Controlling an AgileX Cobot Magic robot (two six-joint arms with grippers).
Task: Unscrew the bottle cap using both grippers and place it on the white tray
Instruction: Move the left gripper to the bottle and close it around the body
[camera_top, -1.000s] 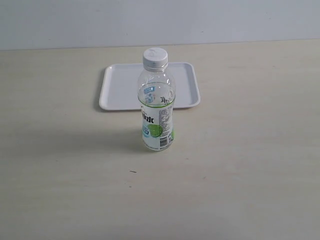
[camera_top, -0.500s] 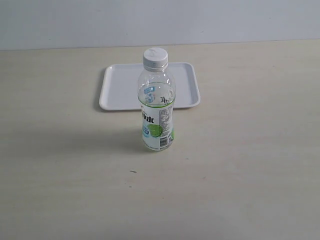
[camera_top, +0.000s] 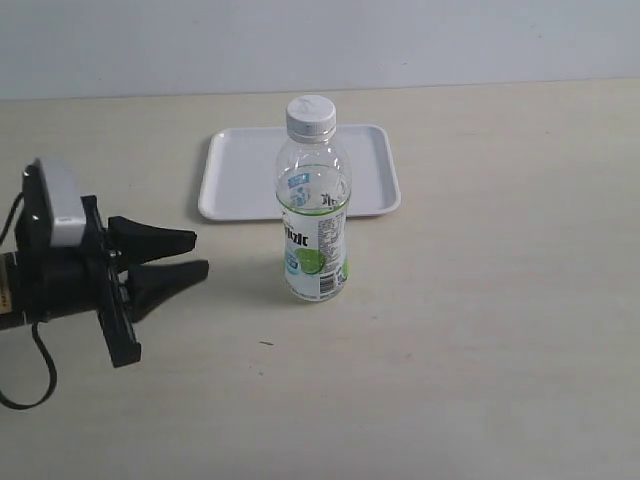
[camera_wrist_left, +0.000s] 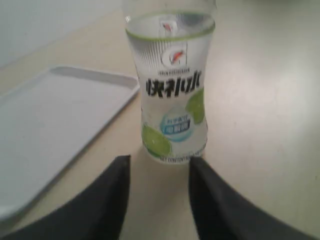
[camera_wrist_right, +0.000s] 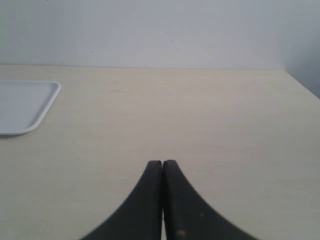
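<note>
Near tray (camera_top: 240, 175), bottle (camera_top: 316, 235) stands (cap (camera_top: 310, 115) on).

so the bottle (camera_top: 316, 225) stands upright on the table (camera_top: 480, 330), roughly mid-table, with the bottle cap (camera_top: 310, 115) sitting on top of its neck. the tray (camera_top: 240, 175) lies flat on the table just behind the bottle. the left hand (camera_top: 200, 252) is off to the bottle's left, near but apart from it, tips pointing toward its lower half. the right hand (camera_wrist_right: 162, 163) is well above the table, with a corner of the tray ahead and off to one side
</note>
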